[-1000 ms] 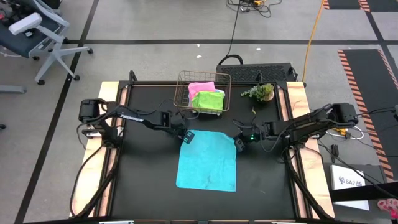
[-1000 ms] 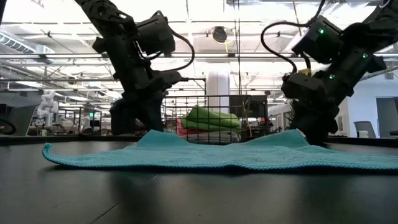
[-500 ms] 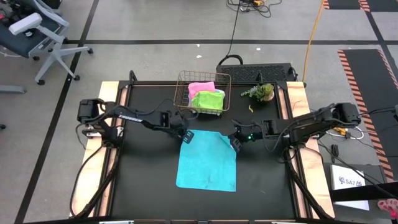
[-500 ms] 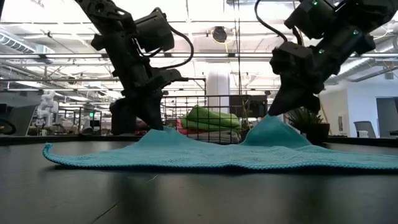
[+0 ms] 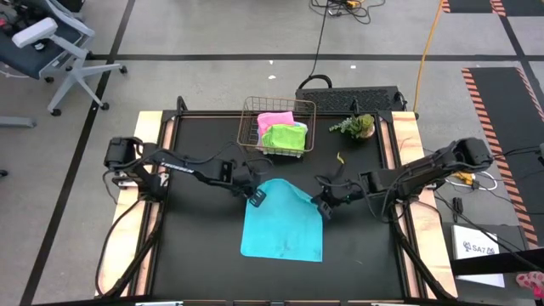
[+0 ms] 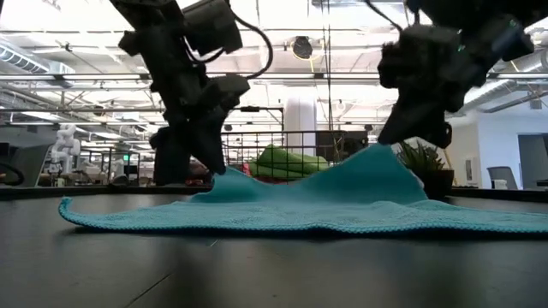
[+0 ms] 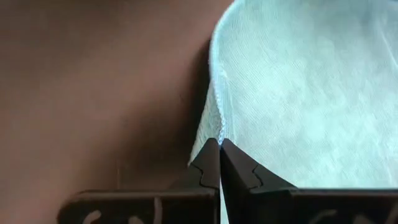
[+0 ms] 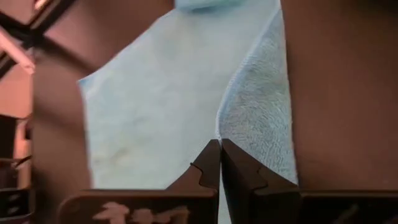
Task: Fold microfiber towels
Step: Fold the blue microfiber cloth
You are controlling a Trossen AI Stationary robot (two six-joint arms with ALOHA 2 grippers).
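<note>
- High view: the blue towel (image 5: 283,221) lies mid-table, its far corners pinched by the left gripper (image 5: 255,198) and right gripper (image 5: 325,208), so the far edge can fold toward the near one; other towels (image 5: 283,132) wait in the basket (image 5: 252,115).
- Low view: both far corners hang raised off the table (image 6: 274,274) (the near edge lies flat, anchoring the fold).
- Left wrist view: fingers clenched on the towel's edge.
- Right wrist view: fingers likewise clamped on cloth.

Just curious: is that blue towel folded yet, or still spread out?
Mostly spread: the blue towel lies flat, only its far corners pinched and lifted by the left hand and right hand.
</note>
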